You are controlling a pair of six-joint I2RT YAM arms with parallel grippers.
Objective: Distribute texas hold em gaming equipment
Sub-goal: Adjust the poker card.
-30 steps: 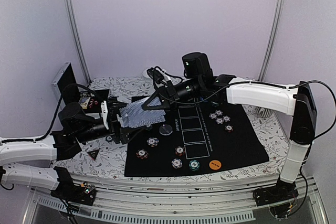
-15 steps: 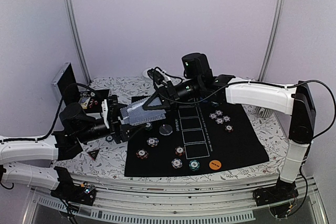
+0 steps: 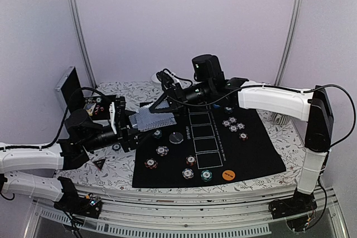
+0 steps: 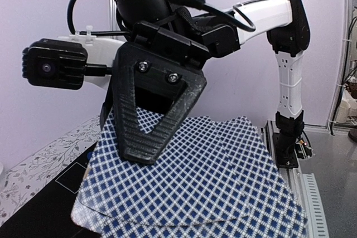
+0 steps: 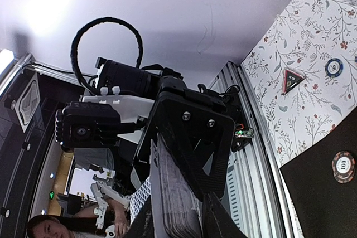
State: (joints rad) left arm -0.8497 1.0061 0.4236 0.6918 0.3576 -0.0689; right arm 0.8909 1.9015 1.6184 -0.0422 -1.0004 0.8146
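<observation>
Fanned playing cards (image 3: 153, 119) are held in the air over the left edge of the black mat (image 3: 251, 149). The left gripper (image 3: 127, 129) is clamped on their left end, its own fingers cut off in the left wrist view. The right gripper (image 3: 165, 104) straddles the other end with one finger (image 4: 150, 110) on top and the other hidden beneath, and I cannot tell whether it is squeezing or loose.

playing cards (image 4: 212, 165): blue-white diamond check | mat (image 3: 256, 154): black | tablecloth (image 3: 117, 171): white, grey floral | button disc (image 3: 227, 175): orange

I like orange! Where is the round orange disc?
In the top view, the round orange disc lies on the black mat's near edge, right of the green striped chip.
</observation>
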